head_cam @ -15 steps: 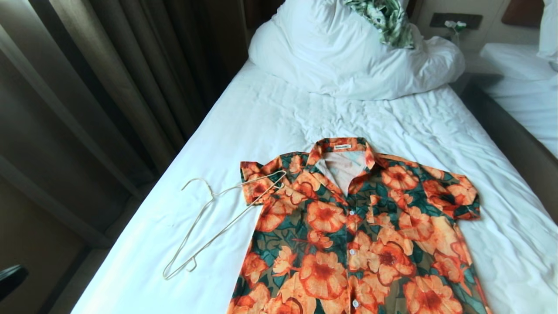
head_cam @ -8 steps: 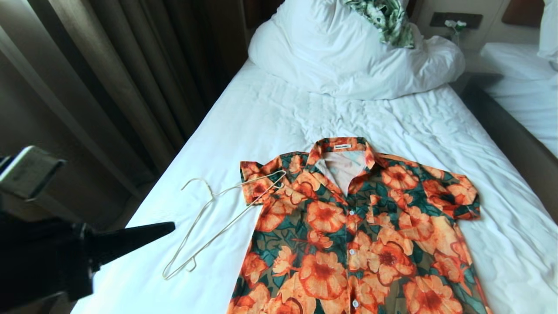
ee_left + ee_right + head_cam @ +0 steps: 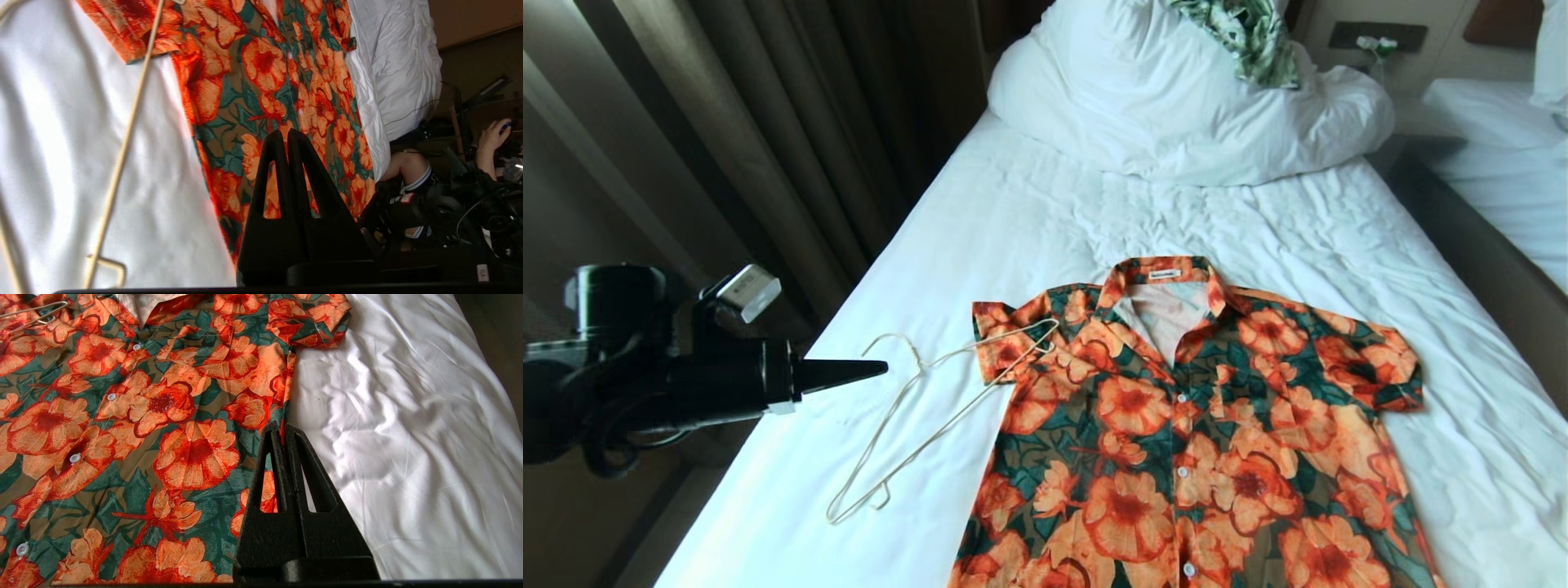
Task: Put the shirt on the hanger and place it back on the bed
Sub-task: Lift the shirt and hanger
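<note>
Floral shirt [image 3: 1192,425] flat on white bed [image 3: 1029,212], wire hanger [image 3: 915,416] partly on its sleeve, left gripper [image 3: 878,371] closed and empty near hanger hook, right gripper [image 3: 282,430] closed, empty, above the shirt.

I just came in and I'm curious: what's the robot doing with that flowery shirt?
The robot is getting ready to hang the shirt, which lies flat on the bed. Its left hand, shut and empty, reaches toward the hanger beside the shirt, one end resting on a sleeve. The right hand is shut above the shirt's edge, holding nothing.
</note>
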Controlling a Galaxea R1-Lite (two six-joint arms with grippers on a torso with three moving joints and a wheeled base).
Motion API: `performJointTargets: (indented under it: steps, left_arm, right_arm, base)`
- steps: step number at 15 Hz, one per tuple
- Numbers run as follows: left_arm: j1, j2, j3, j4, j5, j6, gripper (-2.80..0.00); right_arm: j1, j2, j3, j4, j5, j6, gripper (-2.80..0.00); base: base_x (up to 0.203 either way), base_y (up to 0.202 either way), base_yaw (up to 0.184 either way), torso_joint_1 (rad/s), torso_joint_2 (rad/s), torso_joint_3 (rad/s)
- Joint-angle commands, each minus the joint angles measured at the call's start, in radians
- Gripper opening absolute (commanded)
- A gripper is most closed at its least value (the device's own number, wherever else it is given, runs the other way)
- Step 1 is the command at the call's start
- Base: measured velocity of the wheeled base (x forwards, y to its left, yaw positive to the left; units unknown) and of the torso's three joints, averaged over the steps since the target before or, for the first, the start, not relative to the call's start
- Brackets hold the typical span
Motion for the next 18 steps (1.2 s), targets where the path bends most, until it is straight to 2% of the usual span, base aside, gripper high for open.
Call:
performJointTargets:
  steps: [1, 5, 8, 9, 10, 12, 14, 18]
  left_arm:
    - [0.039, 0.177, -0.045, 0.0, -0.02, 0.045, -2.8]
    - [0.156, 0.328, -0.131, 0.004, -0.016, 0.208, -2.8]
    - [0.185, 0.341, -0.131, 0.013, 0.044, 0.245, -2.8]
    - [0.195, 0.347, -0.131, 0.025, 0.048, 0.278, -2.8]
    - [0.205, 0.354, -0.131, 0.051, 0.055, 0.332, 0.0]
    - [0.218, 0.366, -0.131, 0.126, 0.062, 0.411, 0.0]
    - [0.218, 0.385, -0.133, 0.137, 0.063, 0.45, 0.0]
    - [0.169, 0.402, -0.13, 0.137, 0.063, 0.46, 0.0]
  right_arm:
    - [0.0, -0.001, 0.0, 0.0, 0.0, 0.0, -2.8]
    - [0.0, -0.001, 0.0, 0.0, 0.0, 0.0, -2.8]
    - [0.0, -0.001, 0.0, 0.0, 0.0, 0.0, -2.8]
    - [0.0, -0.001, 0.0, 0.0, 0.0, 0.0, -2.8]
    - [0.0, -0.001, 0.0, 0.0, 0.0, 0.0, -2.8]
    - [0.0, -0.001, 0.0, 0.0, 0.0, 0.0, -2.8]
    - [0.0, -0.001, 0.0, 0.0, 0.0, 0.0, -2.8]
    - [0.0, -0.001, 0.0, 0.0, 0.0, 0.0, -2.8]
  base:
    - [0.0, 0.0, 0.0, 0.0, 0.0, 0.0]
    - [0.0, 0.0, 0.0, 0.0, 0.0, 0.0]
    - [0.0, 0.0, 0.0, 0.0, 0.0, 0.0]
    - [0.0, 0.0, 0.0, 0.0, 0.0, 0.0]
    - [0.0, 0.0, 0.0, 0.0, 0.0, 0.0]
    - [0.0, 0.0, 0.0, 0.0, 0.0, 0.0]
    - [0.0, 0.0, 0.0, 0.0, 0.0, 0.0]
    - [0.0, 0.0, 0.0, 0.0, 0.0, 0.0]
